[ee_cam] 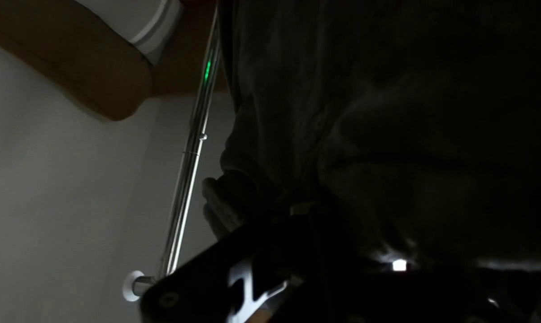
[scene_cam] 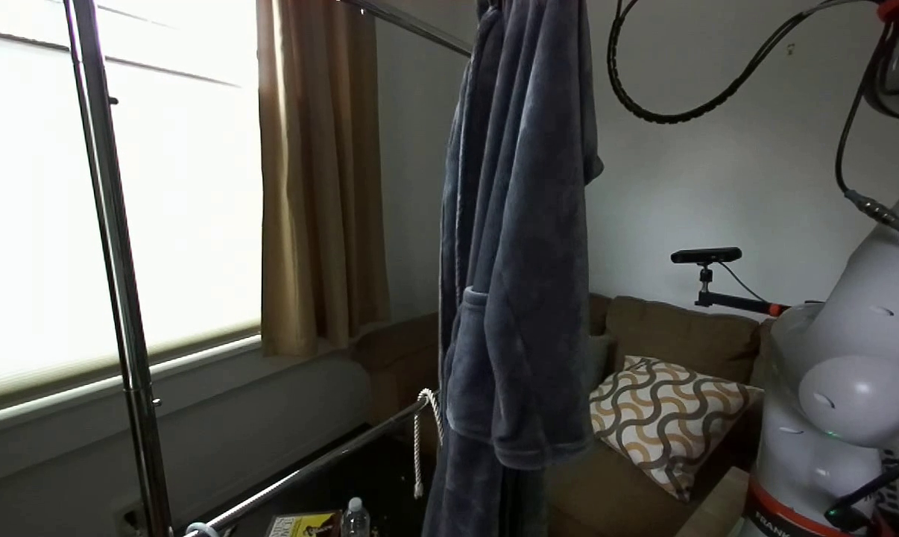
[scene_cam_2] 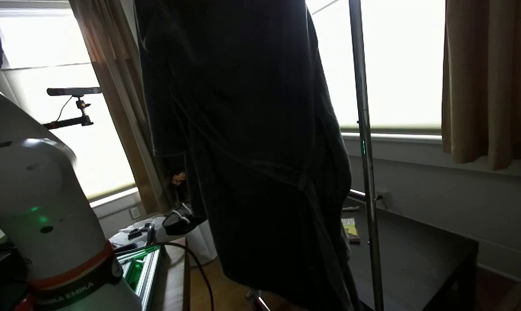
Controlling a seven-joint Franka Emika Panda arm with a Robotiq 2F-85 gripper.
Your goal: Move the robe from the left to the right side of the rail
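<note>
Couch [scene_cam: 680,328], patterned cushion [scene_cam: 666,414] and black table [scene_cam_2: 411,255] near the robe [scene_cam: 531,239]; shadowed gripper [ee_cam: 313,220], opening and hold unclear

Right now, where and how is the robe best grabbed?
I'd take the robe by its upper folds, near the rail, coming from the side of the robot arm, where a sleeve hangs. The folds draw together up there, while everything below hangs long and loose and would probably just swing.
</note>
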